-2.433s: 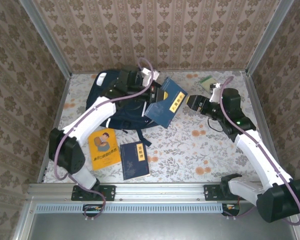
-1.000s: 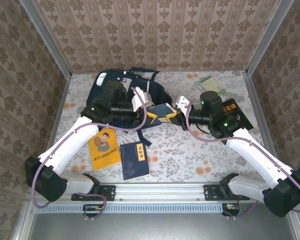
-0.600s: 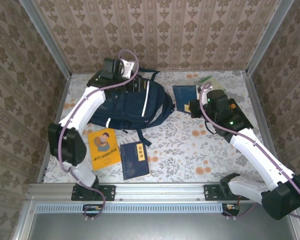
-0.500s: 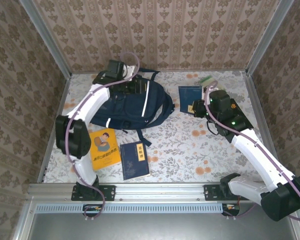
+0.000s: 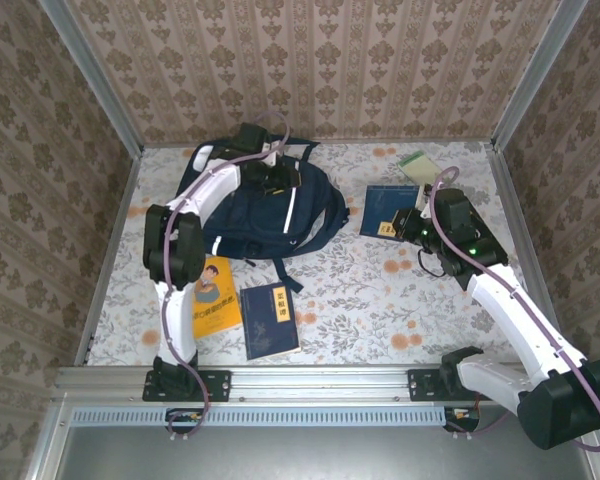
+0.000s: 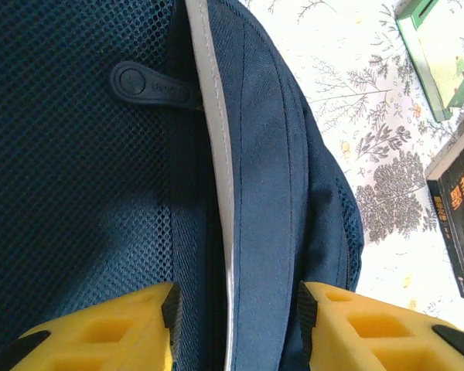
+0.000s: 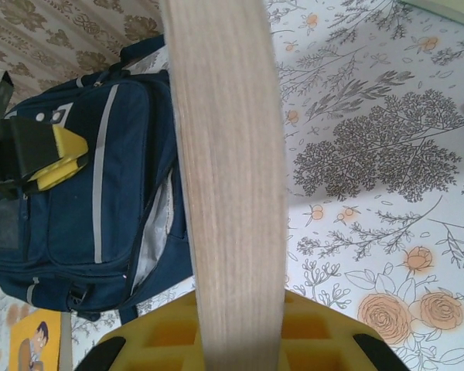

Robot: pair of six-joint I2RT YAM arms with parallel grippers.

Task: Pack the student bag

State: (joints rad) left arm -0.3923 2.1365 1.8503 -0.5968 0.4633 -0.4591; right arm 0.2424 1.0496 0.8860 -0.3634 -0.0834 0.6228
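The student bag (image 5: 265, 215), navy with white stripes, lies at the back left of the table. My left gripper (image 5: 276, 178) is at its top end; in the left wrist view its yellow fingers (image 6: 100, 332) straddle a raised band of the bag's fabric (image 6: 263, 193) beside a white stripe, and the pads are closing in on it. My right gripper (image 5: 408, 224) is shut on a blue book (image 5: 388, 208), held to the right of the bag. That book's page edge (image 7: 224, 154) stands upright between the jaws. The bag's side gapes, showing grey lining (image 7: 151, 232).
An orange book (image 5: 208, 297) and a dark blue book (image 5: 270, 320) lie in front of the bag. A green booklet (image 5: 415, 162) rests at the back right, and a black book (image 6: 458, 224) lies right of the bag. Patterned walls close in three sides.
My left gripper slid right along the bag's top and its jaws narrowed. The right gripper carried the blue book slightly right and nearer.
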